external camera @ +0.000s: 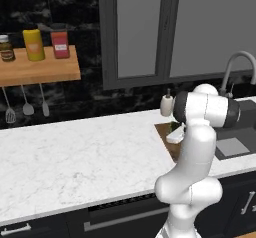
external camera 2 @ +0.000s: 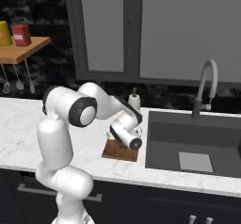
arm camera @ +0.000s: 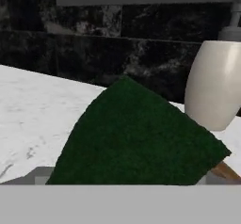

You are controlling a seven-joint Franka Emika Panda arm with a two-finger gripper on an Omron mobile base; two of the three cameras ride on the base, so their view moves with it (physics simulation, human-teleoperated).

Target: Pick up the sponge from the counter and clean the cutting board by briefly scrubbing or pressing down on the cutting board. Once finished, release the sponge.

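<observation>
Sponge [arm camera: 134, 138] looms close in the hand view, dark green top face tilted, one corner up; its lower edge runs into the bottom of the view. Whether the claw pinches it cannot be told; the finger tips are hidden. A sliver of brown cutting board [arm camera: 227, 171] shows just past the sponge's right corner. Behind it stands a cream soap dispenser [arm camera: 214, 84] on the white marble counter [arm camera: 33, 110], black backsplash beyond. Right base view shows the board [external camera 2: 121, 150] more fully, beside the sink [external camera 2: 197, 145], with the arm's hand low over it. Left base view adds a wall shelf [external camera: 37, 69] with jars and hanging utensils, well apart to the left.
</observation>
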